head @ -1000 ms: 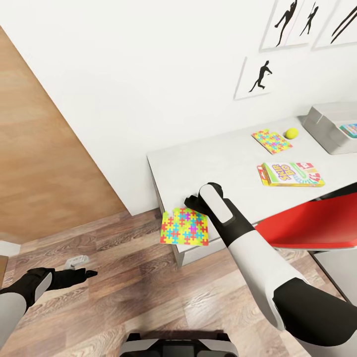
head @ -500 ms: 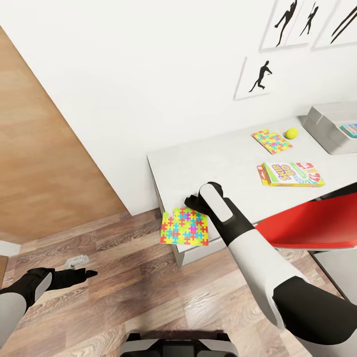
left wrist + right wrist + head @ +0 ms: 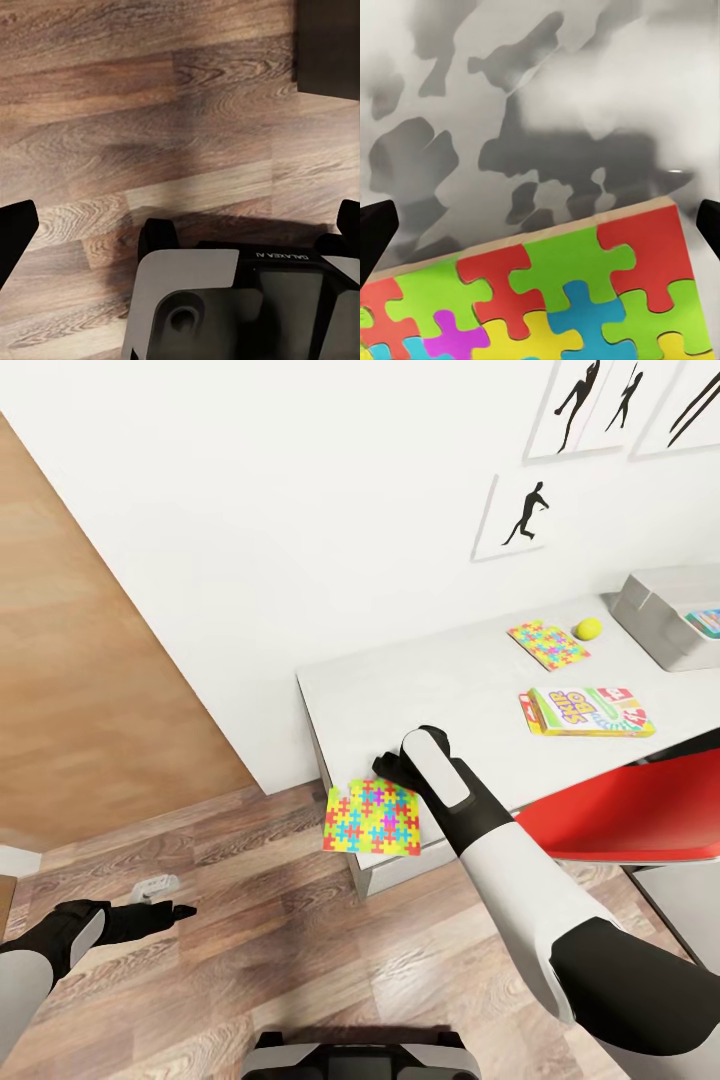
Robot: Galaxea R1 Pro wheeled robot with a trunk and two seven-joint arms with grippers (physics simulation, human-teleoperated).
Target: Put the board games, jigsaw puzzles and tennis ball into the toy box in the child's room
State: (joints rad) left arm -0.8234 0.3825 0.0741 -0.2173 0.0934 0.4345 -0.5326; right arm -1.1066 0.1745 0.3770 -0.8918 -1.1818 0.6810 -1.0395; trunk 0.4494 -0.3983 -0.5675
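Larger puzzle [image 3: 372, 817] overhangs table [image 3: 440, 680] corner (floor side).

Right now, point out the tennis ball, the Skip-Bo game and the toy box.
tennis ball [image 3: 588, 628], head view, centre of the ball.
Skip-Bo game [image 3: 590, 711], head view, middle of its printed lid.
toy box [image 3: 645, 610], head view, its near grey wall.

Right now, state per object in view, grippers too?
larger jigsaw puzzle: flat, overhanging the table corner, at the right gripper
smaller jigsaw puzzle: flat on table
tennis ball: on table, beside smaller puzzle
SKIP-BO game: flat on table
toy box: open, one game box inside
right gripper: jaw state unclear
left gripper: over floor, holding nothing, jaw unclear
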